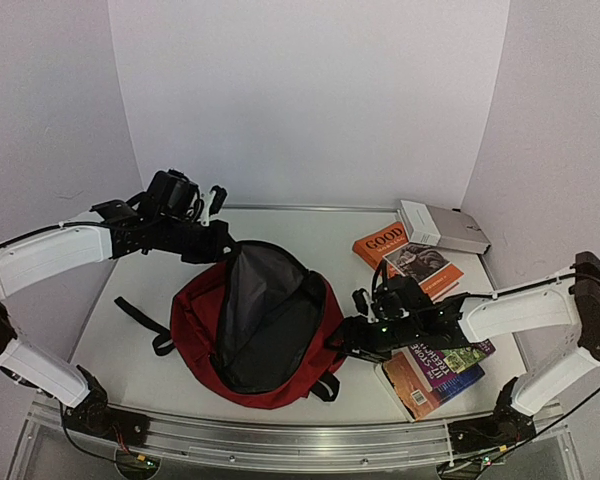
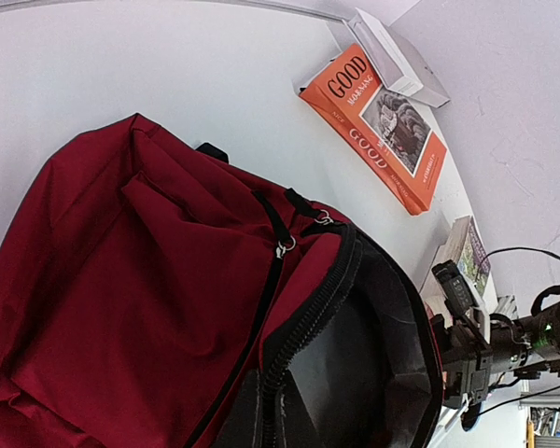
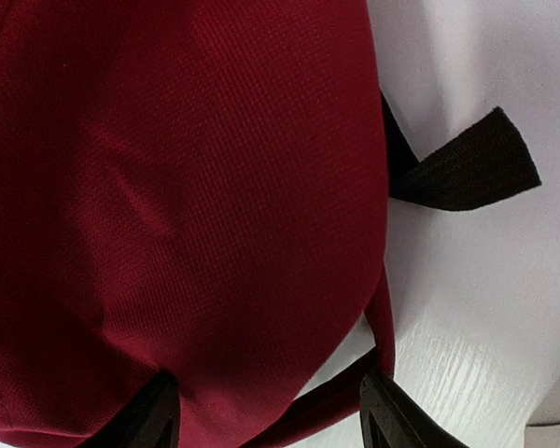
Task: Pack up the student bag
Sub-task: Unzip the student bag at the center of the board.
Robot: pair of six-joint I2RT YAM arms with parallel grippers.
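Top external: held student bag (image 1: 195,325) open by its rim with clamped left gripper (image 1: 220,240); nosed right gripper (image 1: 346,335), fingers apart, against its side. Next probably needed that side gripped.

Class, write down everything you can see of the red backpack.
The student bag is dark red woven fabric with black zippers and straps, lying on the white table. Its main compartment gapes open, showing grey lining. The left gripper appears to pinch the opening's far rim, pulling it to a peak; the open right gripper straddles its right edge.
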